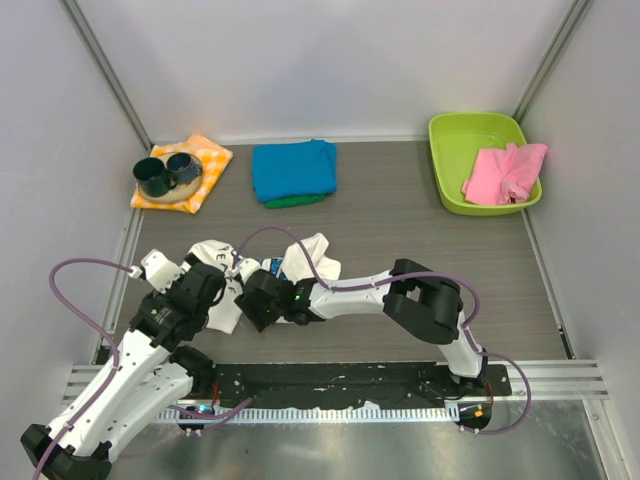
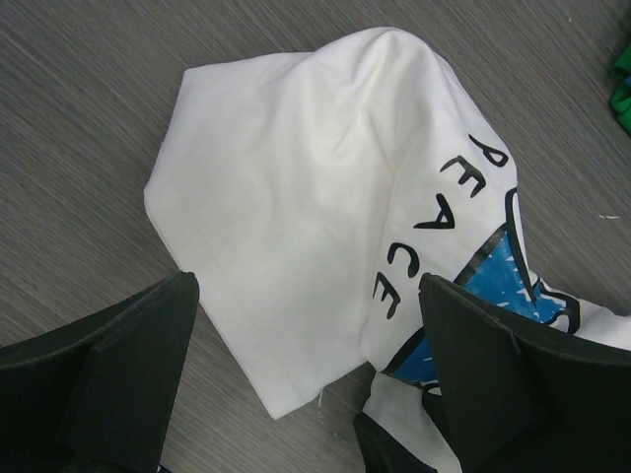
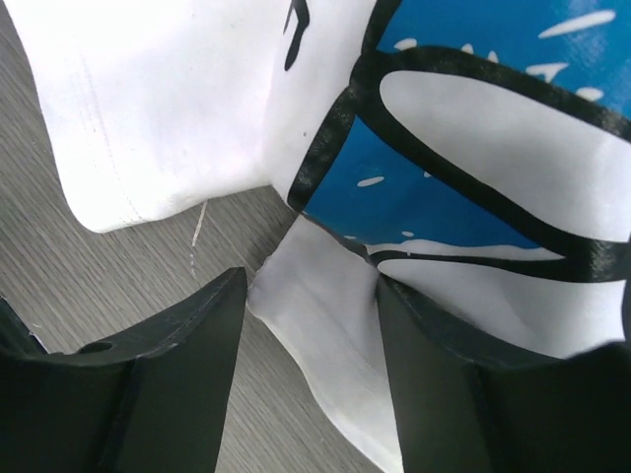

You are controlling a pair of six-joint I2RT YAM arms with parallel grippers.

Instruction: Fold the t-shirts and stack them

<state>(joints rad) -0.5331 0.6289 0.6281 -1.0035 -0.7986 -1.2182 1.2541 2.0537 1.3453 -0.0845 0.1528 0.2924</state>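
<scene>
Tees first: white tee (image 1: pixel 315 250) lay crumpled on the worktop (image 1: pixel 420 220) near the front edge, left of centre, right btwn my two wrists in the top view. L fingers (image 2: pixel 128 374) were spread wide above it. One sat over bare worktop by the hem, the other over the blue print (image 2: pixel 498 281) beside the black PEACE lettering (image 2: pixel 434 222). Nothing was clamped, and the cloth just lay below the gap. I couldn't tell whether the tips touched the fabric. R fingers (image 3: pixel 473 394) stood apart too, straddling a loose white flap at the tee's edge. The flap reached across the gap and met the inner face of one finger, but it looked flat on the worktop and I saw no pinch. The blue print w/ its thick black outline filled the upper right of the R wrist view. Blue tee (image 1: pixel 293 168) sat folded at the far middle of the worktop on top of green tee (image 1: pixel 295 201), whose edge poked out on the near side. Both were well apart from the white one. At far L, an orange-and-white checked cloth (image 1: pixel 210 155) carried two dark cups (image 1: pixel 152 177), side by side and touching. At far R, a lime-green bin (image 1: pixel 470 150) held a pink cloth (image 1: pixel 505 172), partly draped over its R rim.
</scene>
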